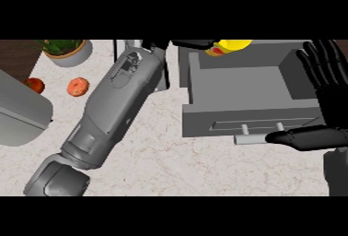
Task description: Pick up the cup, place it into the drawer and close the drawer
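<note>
Carrying the yellow cup [231, 46] over the open drawer's [238, 85] far edge, the left hand [194, 44] grasps it; lowering and releasing comes next. The right hand [326, 78] rests open beside the drawer.

You look down on a pale marble counter [190, 166]. Dark wood strip [17, 48] top left. Potted plant [68, 50], two reddish fruits [78, 86], grey appliance [20, 115] at left.
</note>
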`<state>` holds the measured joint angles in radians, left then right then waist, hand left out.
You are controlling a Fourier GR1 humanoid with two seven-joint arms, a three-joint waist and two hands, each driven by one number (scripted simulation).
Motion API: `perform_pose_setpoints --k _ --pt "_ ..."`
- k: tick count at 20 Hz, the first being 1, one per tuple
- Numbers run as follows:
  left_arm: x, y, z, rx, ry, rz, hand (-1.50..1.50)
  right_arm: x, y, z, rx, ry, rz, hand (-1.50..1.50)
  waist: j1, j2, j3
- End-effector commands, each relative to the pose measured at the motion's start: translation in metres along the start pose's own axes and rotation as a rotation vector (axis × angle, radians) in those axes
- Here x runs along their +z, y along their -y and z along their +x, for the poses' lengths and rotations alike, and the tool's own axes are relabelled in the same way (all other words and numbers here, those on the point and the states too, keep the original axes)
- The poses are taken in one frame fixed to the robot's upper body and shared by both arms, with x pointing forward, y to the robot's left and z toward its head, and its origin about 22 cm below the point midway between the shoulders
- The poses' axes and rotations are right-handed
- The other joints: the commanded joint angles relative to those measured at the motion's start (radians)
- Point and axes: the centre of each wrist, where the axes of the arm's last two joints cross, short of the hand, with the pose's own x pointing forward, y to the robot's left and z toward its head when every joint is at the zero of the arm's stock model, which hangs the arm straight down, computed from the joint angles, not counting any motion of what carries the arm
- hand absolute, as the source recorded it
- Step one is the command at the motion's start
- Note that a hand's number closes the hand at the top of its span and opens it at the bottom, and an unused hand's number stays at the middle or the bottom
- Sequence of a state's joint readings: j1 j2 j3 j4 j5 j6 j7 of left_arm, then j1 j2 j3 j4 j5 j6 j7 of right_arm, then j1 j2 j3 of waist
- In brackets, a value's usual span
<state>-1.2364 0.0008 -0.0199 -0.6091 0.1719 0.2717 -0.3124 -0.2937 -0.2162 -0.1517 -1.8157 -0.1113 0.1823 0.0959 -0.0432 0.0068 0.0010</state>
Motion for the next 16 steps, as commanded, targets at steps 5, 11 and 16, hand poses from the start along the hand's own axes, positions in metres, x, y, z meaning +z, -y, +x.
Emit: perform_pose_setpoints --k 5,11,16 --pt "-0.006 0.017 -0.012 -0.138 -0.162 0.021 1.5 -0.015 0.005 0.006 -0.011 0.044 0.035 -1.5 -0.058 0.021 0.001" --pt "0.009 0.015 -0.037 -0.206 -0.289 -0.129 1.5 -0.019 -0.015 0.0 -0.033 0.055 0.091 -1.5 -0.1 0.029 0.001" --pt "0.018 0.012 -0.049 -0.251 -0.316 -0.152 1.5 -0.026 -0.016 0.004 -0.047 0.067 0.122 -1.5 -0.148 0.044 0.002"
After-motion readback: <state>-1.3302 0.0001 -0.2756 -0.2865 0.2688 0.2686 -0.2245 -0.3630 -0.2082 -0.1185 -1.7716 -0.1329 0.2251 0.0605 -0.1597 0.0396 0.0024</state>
